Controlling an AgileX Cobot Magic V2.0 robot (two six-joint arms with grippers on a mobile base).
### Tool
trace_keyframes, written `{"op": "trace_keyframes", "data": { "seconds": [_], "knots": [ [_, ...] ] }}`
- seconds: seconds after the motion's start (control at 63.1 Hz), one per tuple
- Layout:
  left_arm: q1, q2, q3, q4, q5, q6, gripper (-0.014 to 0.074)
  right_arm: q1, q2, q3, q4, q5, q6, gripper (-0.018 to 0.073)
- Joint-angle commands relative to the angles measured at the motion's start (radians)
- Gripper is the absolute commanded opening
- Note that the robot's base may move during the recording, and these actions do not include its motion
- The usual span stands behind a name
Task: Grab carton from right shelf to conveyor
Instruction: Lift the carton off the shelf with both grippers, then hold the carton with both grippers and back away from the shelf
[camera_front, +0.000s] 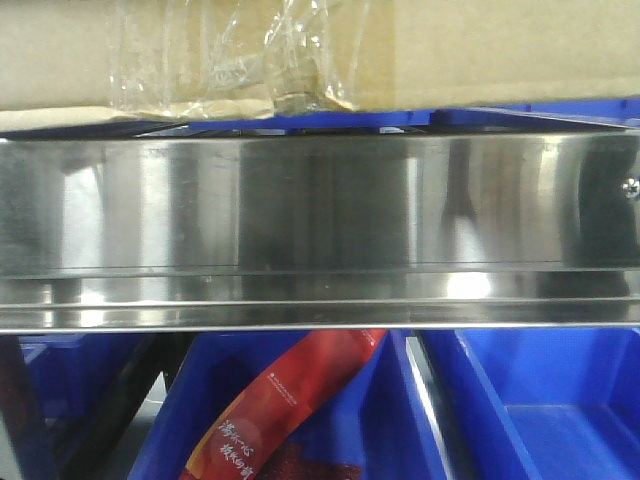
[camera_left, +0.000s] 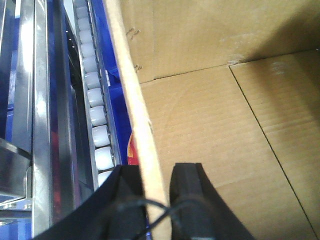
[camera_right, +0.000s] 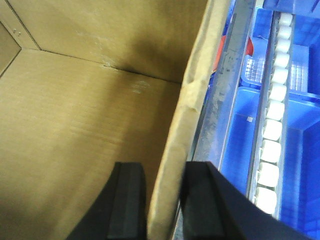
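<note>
The carton (camera_front: 500, 50), plain brown cardboard with crinkled clear tape (camera_front: 230, 60) on its lower seam, fills the top of the front view, just above the right shelf's shiny steel front lip (camera_front: 320, 200). Looking down into the open carton (camera_left: 215, 125), my left gripper (camera_left: 159, 175) straddles its left wall, one black finger (camera_left: 131, 190) outside and the other inside, closed against the cardboard. My right gripper (camera_right: 164, 172) clamps the carton's (camera_right: 75, 125) right wall in the same way. The conveyor is out of view.
Blue plastic bins (camera_front: 540, 400) stand under the shelf lip, one holding a red packet (camera_front: 290, 410). White roller tracks (camera_left: 95, 115) (camera_right: 272, 130) and steel rails run close along both sides of the carton. A small screw (camera_front: 632, 187) sits at the lip's right end.
</note>
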Motion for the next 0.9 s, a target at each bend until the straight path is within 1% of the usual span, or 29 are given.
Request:
{"op": "trace_keyframes", "data": {
  "seconds": [0.0,0.887],
  "knots": [
    [-0.006,-0.020,-0.003,0.006,-0.032,0.012,-0.0010,-0.005,-0.019,-0.001,-0.015,-0.035,-0.024,-0.0064],
    [-0.006,-0.020,-0.003,0.006,-0.032,0.012,-0.0010,-0.005,-0.019,-0.001,-0.015,-0.038,-0.024,-0.0064]
  ]
}}
